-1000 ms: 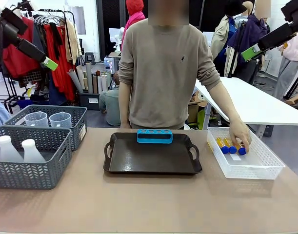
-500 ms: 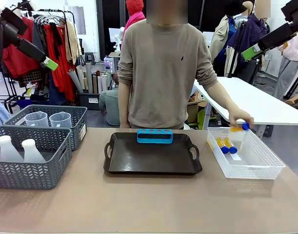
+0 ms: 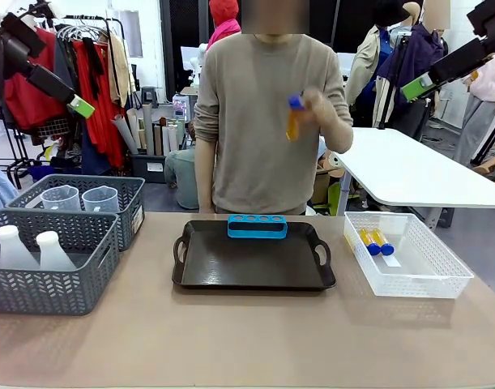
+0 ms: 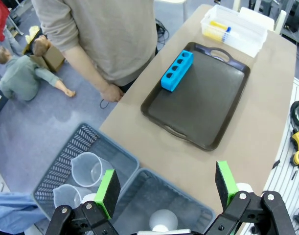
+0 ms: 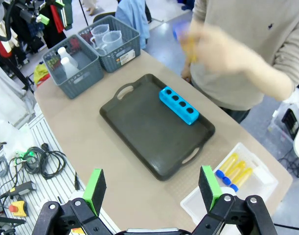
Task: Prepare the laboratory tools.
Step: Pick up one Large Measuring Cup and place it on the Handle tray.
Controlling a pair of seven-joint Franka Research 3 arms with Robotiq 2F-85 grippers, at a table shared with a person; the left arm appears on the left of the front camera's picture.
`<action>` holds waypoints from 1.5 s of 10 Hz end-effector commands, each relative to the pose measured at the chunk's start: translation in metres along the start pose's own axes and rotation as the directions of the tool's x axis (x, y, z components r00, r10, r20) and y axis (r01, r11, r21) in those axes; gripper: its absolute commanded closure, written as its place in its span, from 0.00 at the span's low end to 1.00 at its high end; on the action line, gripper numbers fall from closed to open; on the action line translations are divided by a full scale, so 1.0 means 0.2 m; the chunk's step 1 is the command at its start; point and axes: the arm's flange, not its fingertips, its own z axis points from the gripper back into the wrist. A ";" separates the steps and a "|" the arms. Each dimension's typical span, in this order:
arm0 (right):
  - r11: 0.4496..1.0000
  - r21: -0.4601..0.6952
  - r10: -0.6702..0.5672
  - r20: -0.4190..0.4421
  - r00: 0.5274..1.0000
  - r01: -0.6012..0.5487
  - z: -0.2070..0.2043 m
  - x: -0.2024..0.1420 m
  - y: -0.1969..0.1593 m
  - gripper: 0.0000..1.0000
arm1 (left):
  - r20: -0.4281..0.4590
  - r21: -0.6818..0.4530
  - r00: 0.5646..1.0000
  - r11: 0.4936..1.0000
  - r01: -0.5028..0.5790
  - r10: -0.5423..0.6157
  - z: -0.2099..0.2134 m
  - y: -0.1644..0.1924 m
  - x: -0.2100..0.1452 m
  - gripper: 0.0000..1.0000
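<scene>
Tube, in the bin a moment ago, is raised in the person's grip, likely bound for the rack; left hand and right hand gape wide.

The rack was blue, the tray black, the tubes amber with blue caps, the baskets grey mesh.

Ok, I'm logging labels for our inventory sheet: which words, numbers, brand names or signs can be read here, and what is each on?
No text here can be read.
White label on the rear grey basket: print too small to read.
Small dark emblem on the person's sweater: a mark, no letters legible.
Measuring beakers: any scale marks are too faint to read.
</scene>
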 end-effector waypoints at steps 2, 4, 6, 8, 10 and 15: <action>1.000 0.001 0.001 0.003 1.000 -0.001 0.00 0.00 0.00 0.00 | -0.021 0.000 1.000 1.000 0.019 -0.019 0.02 0.04 0.03 0.00; 1.000 0.001 0.001 0.003 1.000 -0.001 0.00 0.00 0.00 0.00 | -0.011 0.007 1.000 1.000 0.027 -0.027 0.03 0.05 0.05 0.00; 1.000 0.001 0.001 0.003 1.000 -0.001 0.00 0.00 0.00 0.00 | -0.007 0.003 1.000 1.000 0.003 -0.003 0.01 0.04 0.03 0.00; 1.000 0.001 0.001 0.003 1.000 -0.001 0.00 0.00 0.00 0.00 | -0.007 0.003 1.000 1.000 0.003 -0.003 0.01 0.04 0.03 0.00; 1.000 0.001 0.001 0.003 1.000 -0.001 0.00 0.00 0.00 0.00 | -0.092 0.049 0.996 0.999 0.001 0.003 0.04 0.02 0.05 0.00; 1.000 0.001 0.001 0.003 1.000 -0.001 0.00 0.00 0.00 0.00 | -0.348 0.227 0.918 0.967 -0.113 0.189 -0.19 0.14 -0.02 0.00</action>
